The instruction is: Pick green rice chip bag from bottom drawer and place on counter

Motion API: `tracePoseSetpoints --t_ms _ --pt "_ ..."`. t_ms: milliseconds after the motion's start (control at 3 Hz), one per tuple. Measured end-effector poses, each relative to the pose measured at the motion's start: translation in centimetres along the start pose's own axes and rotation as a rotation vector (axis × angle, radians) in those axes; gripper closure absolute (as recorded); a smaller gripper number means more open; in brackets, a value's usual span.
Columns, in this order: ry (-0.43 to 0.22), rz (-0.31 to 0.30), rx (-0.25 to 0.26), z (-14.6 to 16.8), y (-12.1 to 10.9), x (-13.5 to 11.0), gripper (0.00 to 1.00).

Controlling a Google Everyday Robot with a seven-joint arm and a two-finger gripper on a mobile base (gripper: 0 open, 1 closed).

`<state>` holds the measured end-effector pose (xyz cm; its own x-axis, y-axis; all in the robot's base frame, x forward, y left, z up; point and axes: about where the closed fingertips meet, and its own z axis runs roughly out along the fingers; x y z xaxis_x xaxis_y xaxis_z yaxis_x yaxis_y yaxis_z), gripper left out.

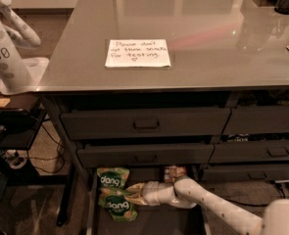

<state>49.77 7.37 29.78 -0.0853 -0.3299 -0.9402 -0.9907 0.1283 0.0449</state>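
Camera view, jaws touching green rice chip bag (117,208), bottom drawer (151,223)

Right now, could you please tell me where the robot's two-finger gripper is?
Low in the camera view, the gripper sits inside the dark metal bottom drawer, at the right edges of two green rice chip bags.

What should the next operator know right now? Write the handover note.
Gripper: low in the open bottom drawer, between the upper green rice chip bag and the lower green rice chip bag; lower bag grasped.
Both bags lie in the drawer.
Done: drawer open, arm reached in.
Left: lift the grasped bag out, place it on the counter.
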Motion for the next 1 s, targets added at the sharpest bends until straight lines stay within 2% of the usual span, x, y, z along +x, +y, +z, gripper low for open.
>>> tracePoseSetpoints --t_ms 333,667,1000 --pt "-0.032 -0.047 0.065 -4.6 0.2 -3.9 1.0" --pt "-0.054 -0.096 0.128 -9.5 0.5 -8.7 1.0" --pt "-0.068 -0.161 0.16 -13.2 0.8 -13.5 1.0"
